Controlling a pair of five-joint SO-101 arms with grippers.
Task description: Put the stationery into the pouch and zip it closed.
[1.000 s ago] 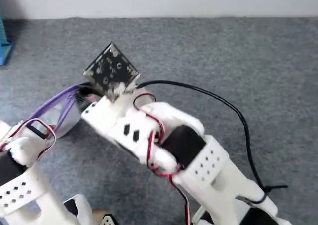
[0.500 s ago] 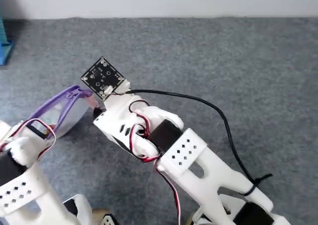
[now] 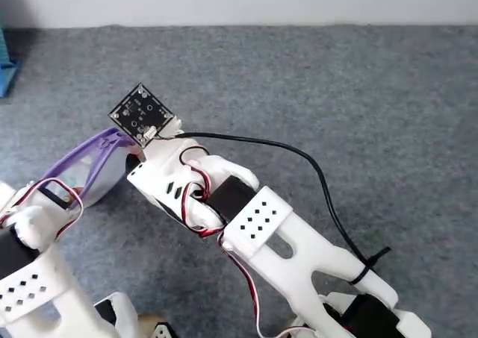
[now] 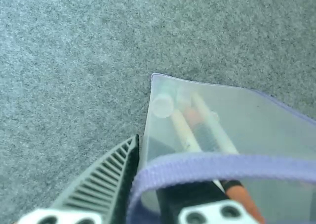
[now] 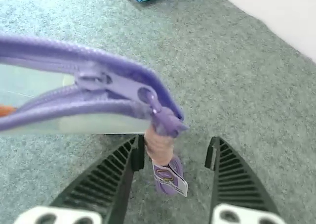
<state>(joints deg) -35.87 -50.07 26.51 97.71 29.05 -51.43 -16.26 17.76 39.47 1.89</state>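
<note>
Black ribbed fingers [image 5: 118, 182] of the right gripper [image 5: 175, 147] are being kept spread apart, and nothing is being pinched between them. The purple zip pull [image 5: 167, 177] is hanging in the gap, close against one finger and clear of the other. Just above it the slider [image 5: 148, 95] is sitting near the right end of the pouch [image 5: 74, 120]. The two purple zip bands are parting leftward from the slider, so the mouth is being left open along most of its length.

The left gripper [image 4: 144, 152] is being pressed together on the pouch's clear wall toward its left end. One ribbed finger is lying outside the wall, and the other is showing dark behind it, under the purple rim. Pens [image 4: 190, 130] are lying side by side inside the pouch, one of them with an orange part. Whether the pouch is touching the surface cannot be told.

In the high view the pouch is being held at the left of the scene, between the left arm at the near left and the right arm stretched over from the near right. The right arm's camera board [image 3: 142, 116] is standing over the pouch's right end, and a black cable [image 3: 317, 177] is trailing back from it. A grey mat [image 3: 358, 84] is covering the table. A blue object [image 3: 6, 73] is lying at its far left edge, and a white wall [image 3: 239, 2] is running along the far side.
</note>
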